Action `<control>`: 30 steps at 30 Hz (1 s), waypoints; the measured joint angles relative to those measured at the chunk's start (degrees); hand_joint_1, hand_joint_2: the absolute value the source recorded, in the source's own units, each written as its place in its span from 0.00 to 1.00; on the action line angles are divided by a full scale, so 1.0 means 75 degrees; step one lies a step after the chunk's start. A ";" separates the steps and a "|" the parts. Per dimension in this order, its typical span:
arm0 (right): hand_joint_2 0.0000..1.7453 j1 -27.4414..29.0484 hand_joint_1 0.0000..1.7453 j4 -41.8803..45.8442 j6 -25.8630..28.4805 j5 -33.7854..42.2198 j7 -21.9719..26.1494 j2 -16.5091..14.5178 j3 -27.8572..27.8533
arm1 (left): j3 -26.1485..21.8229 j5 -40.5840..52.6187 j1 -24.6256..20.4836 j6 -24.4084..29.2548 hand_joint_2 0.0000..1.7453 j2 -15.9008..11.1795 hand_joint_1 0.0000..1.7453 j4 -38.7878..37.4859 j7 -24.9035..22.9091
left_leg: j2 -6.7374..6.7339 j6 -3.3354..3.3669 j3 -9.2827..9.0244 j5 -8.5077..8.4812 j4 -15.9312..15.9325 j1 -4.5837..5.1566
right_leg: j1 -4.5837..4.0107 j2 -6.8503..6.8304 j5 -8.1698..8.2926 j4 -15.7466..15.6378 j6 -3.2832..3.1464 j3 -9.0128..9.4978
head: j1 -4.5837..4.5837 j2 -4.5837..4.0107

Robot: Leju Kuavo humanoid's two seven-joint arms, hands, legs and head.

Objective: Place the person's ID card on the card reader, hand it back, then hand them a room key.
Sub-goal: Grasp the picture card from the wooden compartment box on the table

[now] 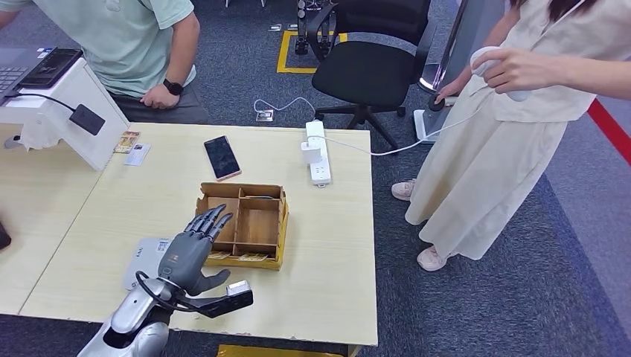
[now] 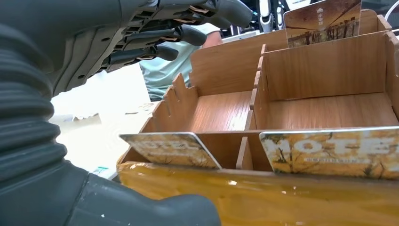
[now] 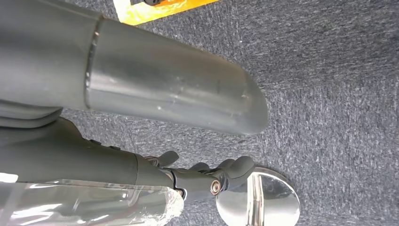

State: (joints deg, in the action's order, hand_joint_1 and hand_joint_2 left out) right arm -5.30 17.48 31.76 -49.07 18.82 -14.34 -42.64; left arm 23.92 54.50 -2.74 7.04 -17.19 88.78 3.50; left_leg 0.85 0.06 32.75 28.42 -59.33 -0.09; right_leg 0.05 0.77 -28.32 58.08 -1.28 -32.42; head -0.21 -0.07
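The robot's left hand (image 1: 192, 249) hovers over the near-left corner of the wooden compartment box (image 1: 262, 195), palm down, fingers (image 1: 212, 219) stretched out together and grasping nothing. From where I stand it looks poised to pick a room key, because that is where the keys are kept. Two hotel key cards (image 2: 171, 148) lean in the front slots of the box, their printed faces turned up toward the robot so a fingertip can slide under an edge. A third card (image 2: 322, 21) stands upright against the far wall of the box. The divided compartments keep the cards apart, so one can be pulled without dragging another.

The card reader (image 1: 146, 256) lies flat on the table (image 1: 327, 245) just beside the box, partly under the robot's wrist, within easy reach of the same arm. I cannot see an ID card on it. A small card (image 1: 137, 154) lies far off near the white stand (image 1: 67, 111) by the seated person (image 1: 126, 44), and I cannot tell whether it is the ID. A phone (image 1: 222, 157) and a power strip (image 1: 317, 152) sit beyond the box, out of the working path.

The right hand (image 3: 207, 176) hangs down beside the body over the carpet, fingers held open and holding nothing. It seems parked while the left arm does the work. A standing person (image 1: 513, 97) waits at the right of the table, probably to receive the key.
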 joint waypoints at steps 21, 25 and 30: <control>0.00 0.0049 0.00 -0.0028 0.0031 0.0207 0.0015 0.0003 0.0008 | -0.0233 0.0738 -0.0040 0.0822 1.00 -0.0452 0.00 -0.0044 -0.0397 | 0.0001 -0.0001 0.0000 -0.0001 0.0001 -0.0001 | -0.0001 0.0000 -0.0001 0.0003 -0.0002 0.0001 | -0.0001 0.0000; 0.00 0.0063 0.00 -0.0028 0.0052 0.0232 0.0028 0.0003 0.0008 | -0.0406 0.0562 0.0047 0.0814 1.00 -0.0638 0.00 0.0074 -0.0361 | 0.0000 -0.0001 0.0001 0.0000 0.0002 -0.0002 | -0.0002 0.0002 -0.0001 0.0003 -0.0003 0.0001 | -0.0001 0.0000; 0.00 0.0101 0.00 -0.0028 0.0087 0.0331 0.0095 0.0009 0.0007 | -0.0772 0.0067 0.0351 0.0368 1.00 -0.0853 0.00 0.0381 -0.0040 | -0.0001 -0.0001 0.0001 0.0000 0.0003 -0.0001 | -0.0001 0.0002 -0.0002 0.0002 -0.0002 0.0000 | -0.0001 0.0000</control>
State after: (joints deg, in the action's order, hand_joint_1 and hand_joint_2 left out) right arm -4.55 17.27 32.41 -46.59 19.53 -14.27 -42.58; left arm 18.14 55.00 -0.11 9.80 -23.59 91.64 3.20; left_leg 0.84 0.05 32.76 28.42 -59.32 -0.09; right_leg 0.04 0.78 -28.34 58.10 -1.30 -32.41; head -0.22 -0.07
